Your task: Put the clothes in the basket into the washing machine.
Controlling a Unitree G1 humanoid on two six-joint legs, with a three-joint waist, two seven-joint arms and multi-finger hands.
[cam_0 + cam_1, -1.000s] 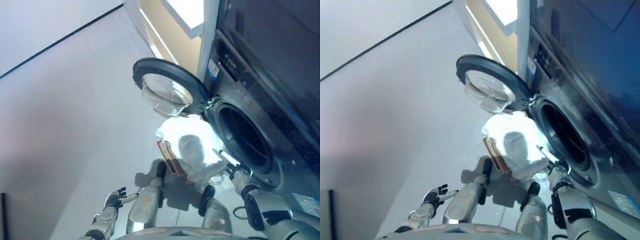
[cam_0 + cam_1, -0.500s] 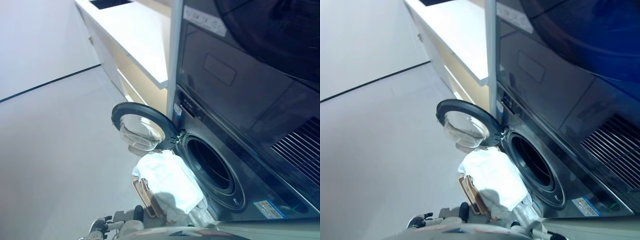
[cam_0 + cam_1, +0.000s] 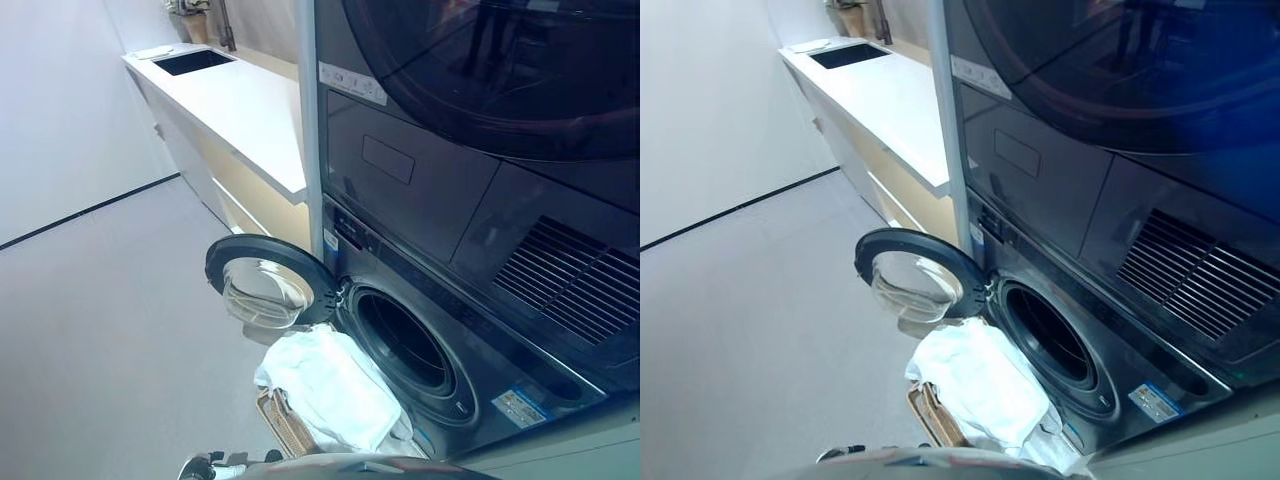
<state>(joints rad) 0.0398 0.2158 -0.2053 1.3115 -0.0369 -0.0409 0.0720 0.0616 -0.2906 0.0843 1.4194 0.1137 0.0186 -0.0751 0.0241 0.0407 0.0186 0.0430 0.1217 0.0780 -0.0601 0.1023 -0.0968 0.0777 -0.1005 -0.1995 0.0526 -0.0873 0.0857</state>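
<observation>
A heap of white clothes (image 3: 325, 392) lies in a brown woven basket (image 3: 281, 425) on the floor, right in front of the dark washing machine (image 3: 470, 390). The machine's round door (image 3: 264, 285) stands swung open to the left, and the drum opening (image 3: 400, 342) looks dark inside. Only a sliver of my left hand (image 3: 200, 466) shows at the bottom edge, left of the basket and apart from it. My right hand is out of view.
A second dark machine (image 3: 470, 70) is stacked above the washer. A white counter (image 3: 235, 100) with a sink (image 3: 195, 61) runs along the wall to the left, cabinets beneath. Grey floor (image 3: 100, 330) spreads out left of the door.
The camera has tilted upward, so the stacked machine and counter now fill the view. Both arms have mostly slid off the bottom; the right hand that was at the clothes no longer shows.
</observation>
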